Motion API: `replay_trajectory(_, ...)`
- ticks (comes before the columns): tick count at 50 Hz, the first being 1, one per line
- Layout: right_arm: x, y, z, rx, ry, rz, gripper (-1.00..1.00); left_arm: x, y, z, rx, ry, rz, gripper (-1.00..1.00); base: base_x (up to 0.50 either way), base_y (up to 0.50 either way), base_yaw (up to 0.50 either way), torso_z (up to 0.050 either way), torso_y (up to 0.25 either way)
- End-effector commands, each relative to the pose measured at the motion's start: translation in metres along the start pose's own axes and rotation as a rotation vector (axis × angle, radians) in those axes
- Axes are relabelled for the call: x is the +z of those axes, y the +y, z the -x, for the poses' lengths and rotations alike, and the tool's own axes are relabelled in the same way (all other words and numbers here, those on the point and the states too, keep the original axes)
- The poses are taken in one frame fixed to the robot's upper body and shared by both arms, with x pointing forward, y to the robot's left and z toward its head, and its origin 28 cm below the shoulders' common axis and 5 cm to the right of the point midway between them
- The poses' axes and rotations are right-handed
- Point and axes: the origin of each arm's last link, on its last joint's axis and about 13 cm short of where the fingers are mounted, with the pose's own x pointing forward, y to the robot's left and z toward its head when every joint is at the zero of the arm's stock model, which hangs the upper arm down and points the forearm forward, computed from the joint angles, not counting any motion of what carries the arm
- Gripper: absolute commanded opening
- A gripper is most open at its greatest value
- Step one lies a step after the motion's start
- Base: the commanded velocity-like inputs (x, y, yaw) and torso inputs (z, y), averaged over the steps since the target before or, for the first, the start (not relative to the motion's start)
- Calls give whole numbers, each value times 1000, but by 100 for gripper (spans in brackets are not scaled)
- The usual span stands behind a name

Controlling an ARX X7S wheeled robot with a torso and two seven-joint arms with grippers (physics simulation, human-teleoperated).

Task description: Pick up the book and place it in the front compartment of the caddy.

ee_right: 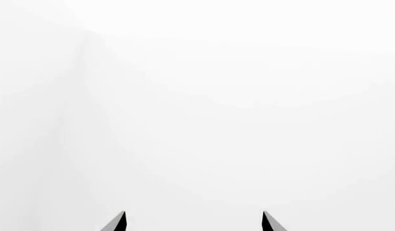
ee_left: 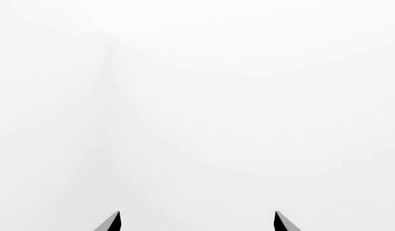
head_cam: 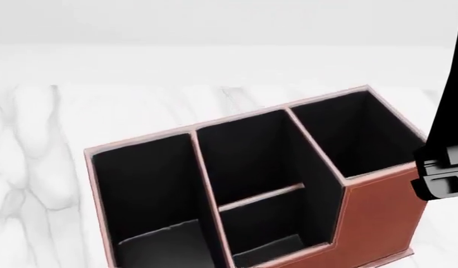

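The book appears in none of the three views, so which way it lies from either set of jaws, how its long axis runs, and which arm is nearer cannot be told.

The caddy (head_cam: 251, 190) fills the near middle of the head view on the white marble tabletop (head_cam: 35, 167). Its black-lined cells are all empty: a wide one at the left, a middle one split by a low partition into far and near halves, and a taller one at the far right.

Only the head view shows the caddy; of the arms it shows just a dark link of the right arm (head_cam: 447, 167) at the right edge, beside the caddy's tall end.

Each wrist view shows blank white, with two dark tips set well apart: the left gripper (ee_left: 197, 222) and right gripper (ee_right: 194, 222) are both spread wide, holding nothing.
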Motion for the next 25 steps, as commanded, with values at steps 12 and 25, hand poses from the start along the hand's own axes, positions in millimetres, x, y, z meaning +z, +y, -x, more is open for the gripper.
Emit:
replay_trajectory(12,1,-1,1,-1,-22,-9,100,-1,2,1,7,2,4,100,500,0,0,0,2)
replay_trajectory(25,2,-1,1,9,-14,4,100,-1,2,1,7,2,3,100,142,0,0,0,2)
